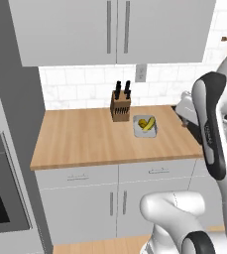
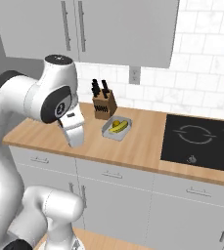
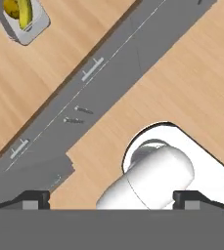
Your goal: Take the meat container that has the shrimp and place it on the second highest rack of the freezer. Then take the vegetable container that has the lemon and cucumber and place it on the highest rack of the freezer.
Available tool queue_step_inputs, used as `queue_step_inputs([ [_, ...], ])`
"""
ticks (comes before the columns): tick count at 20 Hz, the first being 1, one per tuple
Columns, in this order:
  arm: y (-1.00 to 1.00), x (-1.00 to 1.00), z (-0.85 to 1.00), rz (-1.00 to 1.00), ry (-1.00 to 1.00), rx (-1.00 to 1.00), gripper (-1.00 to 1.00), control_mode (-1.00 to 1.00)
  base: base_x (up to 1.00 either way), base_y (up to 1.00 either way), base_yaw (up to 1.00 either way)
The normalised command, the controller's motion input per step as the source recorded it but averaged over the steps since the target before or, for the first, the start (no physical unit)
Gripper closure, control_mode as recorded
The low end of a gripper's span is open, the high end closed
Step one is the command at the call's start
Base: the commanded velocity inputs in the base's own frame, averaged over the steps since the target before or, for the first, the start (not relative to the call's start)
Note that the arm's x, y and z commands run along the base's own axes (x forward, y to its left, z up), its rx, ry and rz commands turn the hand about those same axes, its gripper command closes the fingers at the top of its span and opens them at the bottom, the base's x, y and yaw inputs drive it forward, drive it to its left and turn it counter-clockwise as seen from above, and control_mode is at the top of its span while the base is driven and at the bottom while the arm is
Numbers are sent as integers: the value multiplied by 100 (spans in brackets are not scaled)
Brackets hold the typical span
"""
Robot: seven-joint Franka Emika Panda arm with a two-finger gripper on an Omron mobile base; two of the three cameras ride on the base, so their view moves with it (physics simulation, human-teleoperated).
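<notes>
Hovering: gripper over the floor in front of the counter, pointing down
jaws: spread wide, holding nothing
tray: on the counter, just right of the knife block
contents: lemon and cucumber inside
cooktop: right of tray

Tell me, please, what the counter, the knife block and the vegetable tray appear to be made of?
The counter looks like light wood with a matt finish: warm tan, with faint plank lines. The knife block also looks wooden, darker brown, with black handles that may be plastic. The tray is pale grey and smooth; plastic or metal, the rendering leaves it open.
</notes>
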Motion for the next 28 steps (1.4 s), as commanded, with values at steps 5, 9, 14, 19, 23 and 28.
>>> queue_step_inputs([
  [5, -11, 59, -35, -27, 12, 27, -100, -100, 0, 0, 0],
  [9, -17, 72, -26, -13, 6, 11, -100, -100, 0, 0, 0],
  [14, -5, 66, -31, -7, 8, 3, -100, -100, 0, 0, 0],
  [19, 0, 66, -36, -1, 10, 5, -100, -100, 0, 0, 0],
  [23, 0, 44, -29, 0, 7, 6, -100, -100, 0, 0, 0],
  [28, 0, 35, -33, -1, 5, 5, -100, -100, 0, 0, 0],
])
